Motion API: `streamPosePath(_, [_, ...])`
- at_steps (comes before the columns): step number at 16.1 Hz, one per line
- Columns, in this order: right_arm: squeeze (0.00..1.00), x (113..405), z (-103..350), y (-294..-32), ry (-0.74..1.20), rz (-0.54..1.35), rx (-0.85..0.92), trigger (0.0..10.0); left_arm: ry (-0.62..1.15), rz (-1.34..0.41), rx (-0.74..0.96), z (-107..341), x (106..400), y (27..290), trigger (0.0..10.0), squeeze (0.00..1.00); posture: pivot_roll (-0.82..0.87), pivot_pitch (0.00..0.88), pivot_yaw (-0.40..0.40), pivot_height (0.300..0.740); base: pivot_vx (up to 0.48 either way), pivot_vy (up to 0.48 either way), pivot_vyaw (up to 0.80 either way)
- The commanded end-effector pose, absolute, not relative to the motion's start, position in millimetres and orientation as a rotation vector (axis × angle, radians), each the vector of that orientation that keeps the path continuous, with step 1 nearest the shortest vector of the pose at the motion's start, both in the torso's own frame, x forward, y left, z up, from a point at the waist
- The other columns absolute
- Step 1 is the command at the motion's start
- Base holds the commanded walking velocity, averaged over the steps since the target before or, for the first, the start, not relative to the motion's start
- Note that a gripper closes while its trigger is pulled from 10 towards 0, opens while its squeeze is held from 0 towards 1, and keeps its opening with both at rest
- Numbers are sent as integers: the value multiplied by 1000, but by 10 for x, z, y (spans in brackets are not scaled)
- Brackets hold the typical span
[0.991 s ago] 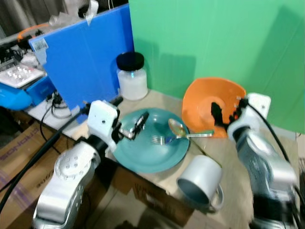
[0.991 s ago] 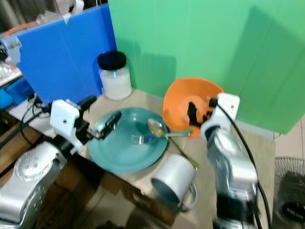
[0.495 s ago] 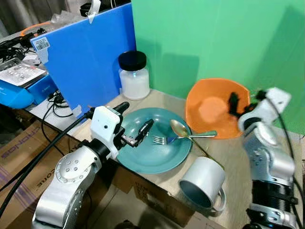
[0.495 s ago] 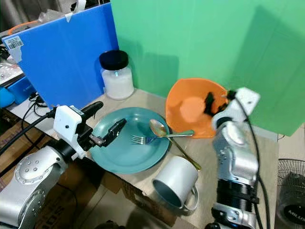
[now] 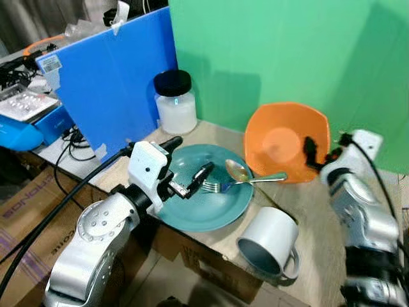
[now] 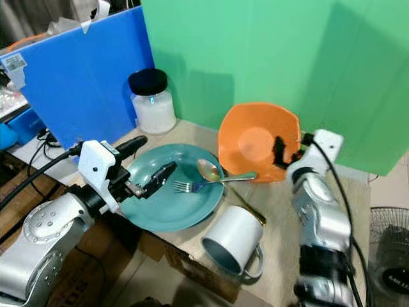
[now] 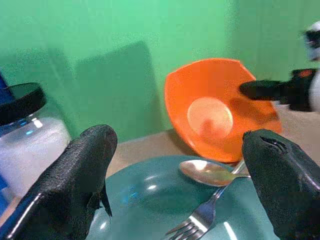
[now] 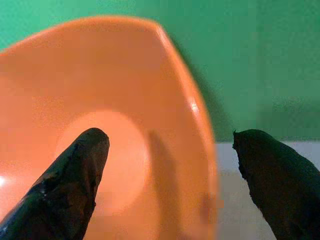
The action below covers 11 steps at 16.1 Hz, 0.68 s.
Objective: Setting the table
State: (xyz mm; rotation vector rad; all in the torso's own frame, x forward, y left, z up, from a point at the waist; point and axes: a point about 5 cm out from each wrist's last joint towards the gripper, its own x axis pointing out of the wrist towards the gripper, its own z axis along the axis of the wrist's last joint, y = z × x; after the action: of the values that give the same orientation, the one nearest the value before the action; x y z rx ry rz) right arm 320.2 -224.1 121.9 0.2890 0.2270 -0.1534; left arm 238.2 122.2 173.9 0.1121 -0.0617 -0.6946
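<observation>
R gripper [image 6: 279, 153], fingers spread astride rim of tilted orange bowl [image 6: 255, 137] leaning on green backdrop, could knock it flat w/ off-centre closing; L gripper [image 5: 195, 181] spread over teal plate [image 5: 208, 211].

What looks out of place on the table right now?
The grey mug lies on its side at the table's front edge. The orange bowl is tipped up against the green backdrop, open side forward, between the right gripper's open fingers.
</observation>
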Motion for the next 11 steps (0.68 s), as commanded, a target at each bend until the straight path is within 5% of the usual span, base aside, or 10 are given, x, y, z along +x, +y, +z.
streamPosePath(1, [0, 3302, 1266, -2210, 196, -101, 370, 10000, -46, -707, 121, 1726, 2397, 1225, 10000, 0, 84, 0, 105, 740, 0, 0, 0])
streamPosePath(7, [0, 3492, 1097, -2205, 269, 113, 470, 9725, -27, -736, 125, 1709, 2355, 1224, 10000, 0, 103, 0, 92, 740, 0, 0, 0])
streamPosePath(8, [0, 3517, 1088, -2219, 281, 122, 477, 3569, -18, -749, 121, 1701, 2338, 1219, 10000, 0, 112, 0, 86, 740, 0, 0, 0])
streamPosePath(9, [0, 3535, 1051, -2255, 305, 119, 485, 0, 3, -787, 100, 1684, 2298, 1196, 10000, 0, 117, 0, 81, 740, 0, 0, 0])
streamPosePath(11, [0, 3551, 1038, -2279, 303, 131, 528, 0, 24, -819, 92, 1663, 2263, 1184, 10000, 0, 123, 0, 74, 740, 0, 0, 0])
